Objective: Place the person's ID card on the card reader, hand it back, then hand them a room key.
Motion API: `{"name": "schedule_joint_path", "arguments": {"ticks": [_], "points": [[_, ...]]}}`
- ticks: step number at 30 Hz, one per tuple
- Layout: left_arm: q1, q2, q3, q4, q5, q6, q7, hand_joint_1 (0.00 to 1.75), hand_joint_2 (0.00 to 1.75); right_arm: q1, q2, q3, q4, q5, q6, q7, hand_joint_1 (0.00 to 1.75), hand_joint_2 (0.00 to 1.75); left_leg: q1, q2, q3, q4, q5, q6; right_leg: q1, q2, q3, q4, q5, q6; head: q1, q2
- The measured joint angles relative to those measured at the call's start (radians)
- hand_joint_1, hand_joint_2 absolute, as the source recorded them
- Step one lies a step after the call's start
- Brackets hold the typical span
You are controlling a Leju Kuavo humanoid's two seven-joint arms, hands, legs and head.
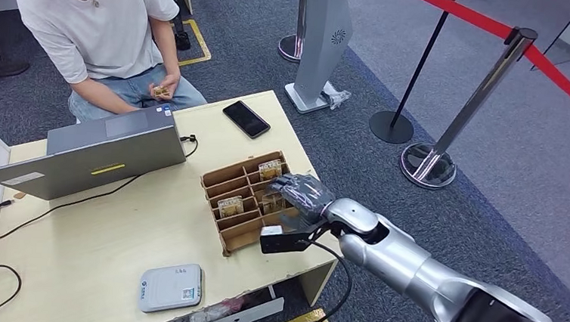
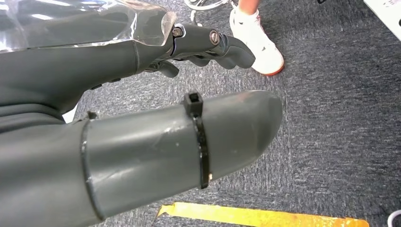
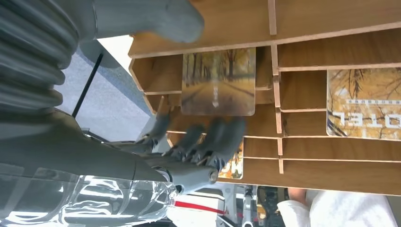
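Fingers of the right hand: dark, held close together and curved down over the near-right compartments of the card organiser, their tips at a slot that holds a room key card; whether they touch or pinch that card cannot be told. Thumb: thick, grey, apart from the fingers, over the organiser's side. Room key card: autumn avenue print, lying in a compartment between thumb and fingers in the right wrist view. Second key card: marked HOTEL, one compartment over. Further key cards: standing in the far slots of the organiser. Card organiser: brown slotted wood, on the right part of the pale tabletop. Card reader: white, flat, at the near edge of the tabletop, well apart from the organiser. Laptop: grey, open, at the left. Smartphone: black, near the far edge. Person: seated beyond the tabletop in a white T-shirt, holding a small card in one hand. Left hand: over grey carpet, fingers curled loosely, holding nothing.
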Motion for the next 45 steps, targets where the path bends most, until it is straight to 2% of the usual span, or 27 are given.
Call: {"name": "schedule_joint_path", "arguments": {"ticks": [18,28,36,45], "points": [[0.0,0.0,0.0,0.0,-0.003,0.0,0.012,0.0,0.0,-0.008,0.0,-0.011,-0.011,0.015,0.007,0.005,0.58,1.75,0.0,0.0,0.0,0.0,0.0,0.0,0.0,0.0,0.0,0.0,0.0,0.0,0.0,0.0],[0.0,-0.001,0.0,0.0,-0.005,0.0,0.012,0.0,0.0,-0.028,0.003,-0.01,0.007,0.016,0.021,0.0,0.81,1.75,0.0,0.0,0.0,0.0,0.0,0.0,0.0,0.0,0.0,0.0,0.0,0.0,0.0,0.0],[0.0,-0.001,0.0,0.0,-0.006,0.0,0.011,0.0,0.0,-0.053,0.01,-0.005,0.028,0.016,0.024,-0.003,0.75,1.75,0.0,0.0,0.0,0.0,0.0,0.0,0.0,0.0,0.0,0.0,0.0,0.0,0.0,0.0],[0.0,-0.001,0.0,0.0,-0.007,0.0,0.012,0.0,0.0,-0.076,0.014,0.006,0.052,0.012,0.025,-0.017,0.77,1.75,0.0,0.0,0.0,0.0,0.0,0.0,0.0,0.0,0.0,0.0,0.0,0.0,0.0,0.0]]}}
